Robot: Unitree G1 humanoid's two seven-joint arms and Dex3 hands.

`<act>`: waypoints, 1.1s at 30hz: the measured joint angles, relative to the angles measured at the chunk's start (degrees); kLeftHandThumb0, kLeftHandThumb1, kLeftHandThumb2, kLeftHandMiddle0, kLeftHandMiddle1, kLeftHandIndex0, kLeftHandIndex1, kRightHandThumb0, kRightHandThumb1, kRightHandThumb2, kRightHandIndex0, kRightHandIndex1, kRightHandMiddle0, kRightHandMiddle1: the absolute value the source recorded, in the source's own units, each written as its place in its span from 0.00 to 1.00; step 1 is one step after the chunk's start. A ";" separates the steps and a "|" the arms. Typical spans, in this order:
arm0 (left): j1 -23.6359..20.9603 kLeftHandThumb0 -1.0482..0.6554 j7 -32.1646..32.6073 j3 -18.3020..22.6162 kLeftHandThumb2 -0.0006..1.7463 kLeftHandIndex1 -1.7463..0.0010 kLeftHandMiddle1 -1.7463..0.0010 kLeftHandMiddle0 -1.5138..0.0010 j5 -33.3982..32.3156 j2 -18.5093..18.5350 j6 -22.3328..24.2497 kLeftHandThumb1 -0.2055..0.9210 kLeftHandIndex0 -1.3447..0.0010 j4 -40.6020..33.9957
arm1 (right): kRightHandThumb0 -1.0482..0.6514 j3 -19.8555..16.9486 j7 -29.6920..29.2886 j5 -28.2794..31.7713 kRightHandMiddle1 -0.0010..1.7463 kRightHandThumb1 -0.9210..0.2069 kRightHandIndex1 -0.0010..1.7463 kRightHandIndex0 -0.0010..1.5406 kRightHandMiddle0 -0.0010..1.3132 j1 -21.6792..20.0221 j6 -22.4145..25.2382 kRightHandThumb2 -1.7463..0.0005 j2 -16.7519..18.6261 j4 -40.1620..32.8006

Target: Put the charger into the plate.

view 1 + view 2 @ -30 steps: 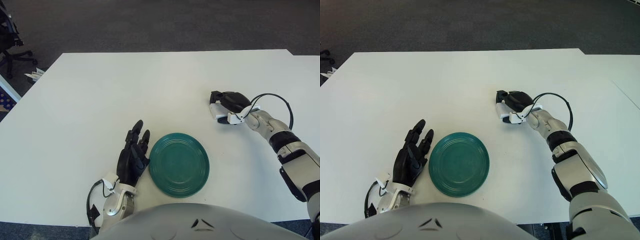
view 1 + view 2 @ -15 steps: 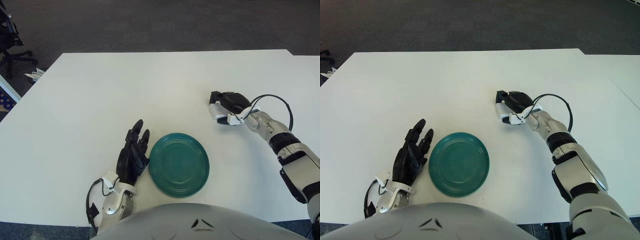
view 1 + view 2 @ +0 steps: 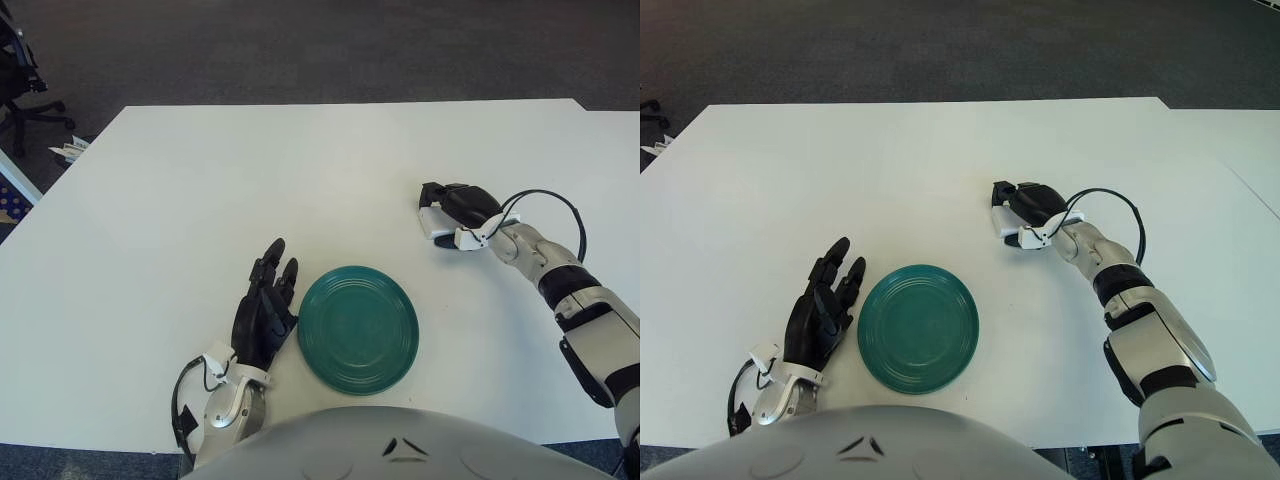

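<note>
Nothing has shifted to speak of since the earlier frames: your right hand (image 3: 452,207) sits where it was, black fingers curled over the charger (image 3: 436,222), and neither has travelled toward the plate (image 3: 357,329). So the grasp looks set but the carry has not begun.

Charger: a small white block, mostly hidden under the fingers, low at the table (image 3: 250,170); you cannot tell whether it is lifted clear. It lies well apart from the plate, up and to the right of it.

Left hand (image 3: 264,312): idle just beside the plate's left rim, fingers straight and loosely spread, holding nothing.

Plate: round, shallow, glossy dark green with concentric ridges, nothing in it. Table: flat, matte white.
</note>
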 measured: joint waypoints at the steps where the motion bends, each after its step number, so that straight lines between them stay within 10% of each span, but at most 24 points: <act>1: -0.08 0.01 -0.01 0.01 0.58 0.77 1.00 0.89 0.03 0.03 -0.05 1.00 1.00 0.08 | 0.32 0.03 -0.12 -0.01 1.00 0.60 1.00 0.71 0.51 0.00 0.00 0.19 0.00 0.01; 33: -1.11 0.00 -0.55 0.26 0.58 0.77 1.00 0.89 0.64 0.38 -1.58 1.00 1.00 1.71 | 0.37 5.21 -3.59 -3.96 1.00 0.37 1.00 0.58 0.36 -3.90 2.87 0.38 0.20 3.69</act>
